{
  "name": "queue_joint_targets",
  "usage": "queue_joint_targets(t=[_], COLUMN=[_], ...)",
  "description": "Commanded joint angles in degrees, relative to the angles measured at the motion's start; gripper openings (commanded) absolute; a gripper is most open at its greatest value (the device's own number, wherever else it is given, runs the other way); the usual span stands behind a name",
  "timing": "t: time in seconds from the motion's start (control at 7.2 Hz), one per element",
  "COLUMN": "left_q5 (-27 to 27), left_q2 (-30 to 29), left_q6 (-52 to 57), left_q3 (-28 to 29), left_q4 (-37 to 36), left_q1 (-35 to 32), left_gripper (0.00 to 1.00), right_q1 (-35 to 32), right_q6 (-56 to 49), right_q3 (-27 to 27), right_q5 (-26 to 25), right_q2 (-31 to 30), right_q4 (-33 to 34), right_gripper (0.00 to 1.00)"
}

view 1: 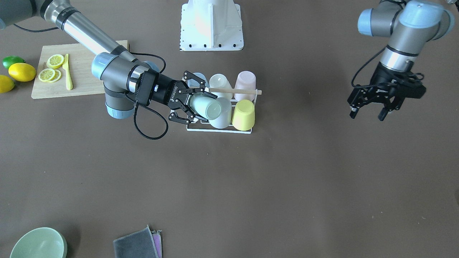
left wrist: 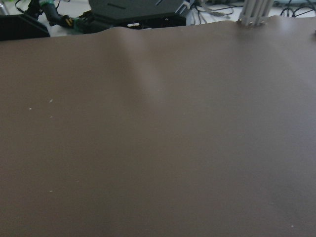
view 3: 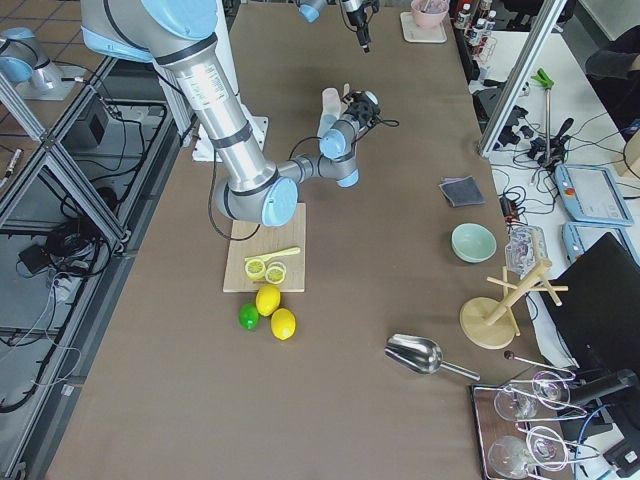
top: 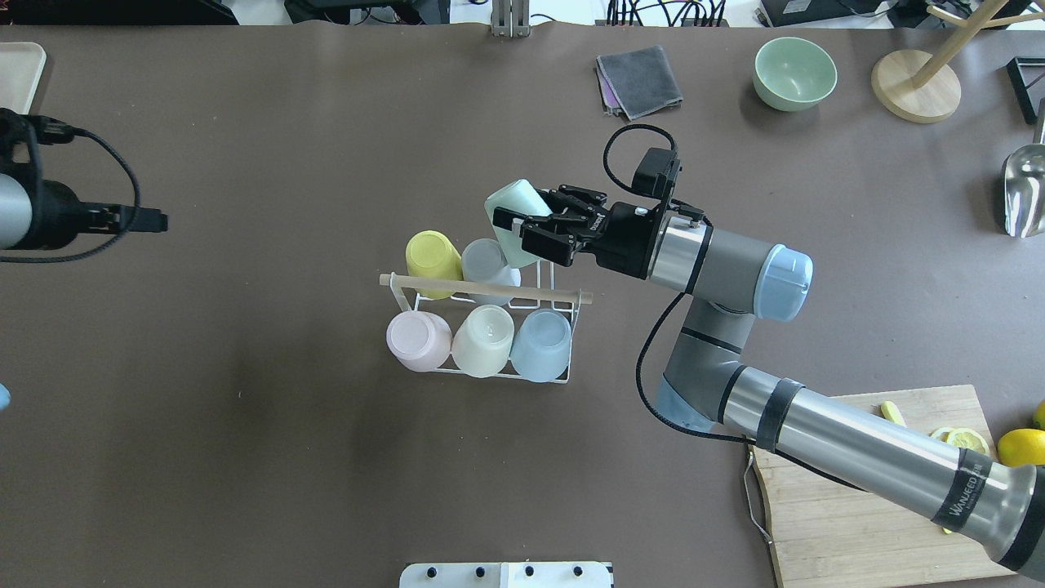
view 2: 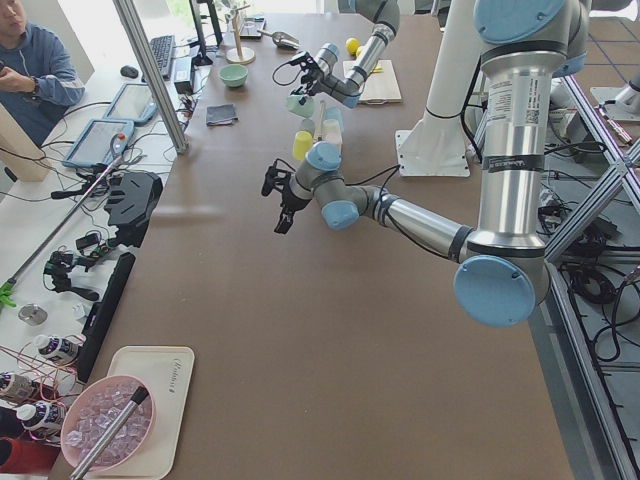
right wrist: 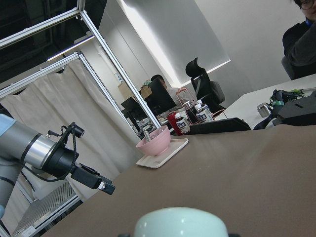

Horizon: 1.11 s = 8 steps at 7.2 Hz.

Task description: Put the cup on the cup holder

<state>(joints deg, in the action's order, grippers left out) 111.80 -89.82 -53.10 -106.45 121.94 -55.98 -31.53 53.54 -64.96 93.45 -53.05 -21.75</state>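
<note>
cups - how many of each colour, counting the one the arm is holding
yellow cup: 1
pale grey cup: 1
pink cup: 1
cream cup: 1
light blue cup: 1
mint green cup, held in the right gripper: 1
total: 6

Right gripper (view 1: 201, 104) clamped on mint cup (view 1: 209, 108), tilted over cup holder (view 1: 219, 130) end — left gripper (view 1: 367, 114) jaws spread, hovering well apart from it.
</note>
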Motion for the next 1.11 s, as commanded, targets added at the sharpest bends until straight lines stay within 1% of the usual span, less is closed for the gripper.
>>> queue_joint_targets(t=[0.0,0.14,0.28,0.42,0.56,0.69,0.83,0.97], left_q5=[13.85,17.71,22.88,23.81,23.73,23.81,23.81,23.99], left_q2=[1.21,1.83,6.71,8.67,9.30,10.53,10.10,11.84], left_q6=[16.94,25.42,32.03,39.06,47.92,49.66,49.76,49.76], left_q3=[2.38,3.09,4.57,5.20,6.42,6.52,6.70,6.87], left_q4=[-19.19,-24.15,-23.77,-24.20,-24.99,-28.30,-29.03,-28.95], left_q1=[-14.54,-18.25,-20.98,-26.32,-29.94,-32.32,-32.96,-33.66], left_gripper=[0.99,0.99,0.99,0.99,0.99,0.99,0.99,0.99], right_q1=[-0.72,-1.60,-1.78,-1.78,-1.78,-1.78,-1.78,-1.43], right_q6=[-0.36,-0.37,-0.37,-0.37,-0.45,-0.54,-0.54,-0.63], right_q3=[0.00,0.18,0.27,0.27,0.27,0.36,0.53,0.62], right_q5=[1.47,1.56,1.56,1.56,1.56,1.56,1.65,1.65], right_q2=[-0.21,-0.21,-0.39,-0.65,-0.65,-0.65,-0.65,-0.65], right_q4=[-0.05,0.04,0.04,-0.05,-0.05,-1.09,-2.23,-2.16], right_gripper=[0.00,0.00,0.00,0.00,0.00,0.00,0.00,0.00])
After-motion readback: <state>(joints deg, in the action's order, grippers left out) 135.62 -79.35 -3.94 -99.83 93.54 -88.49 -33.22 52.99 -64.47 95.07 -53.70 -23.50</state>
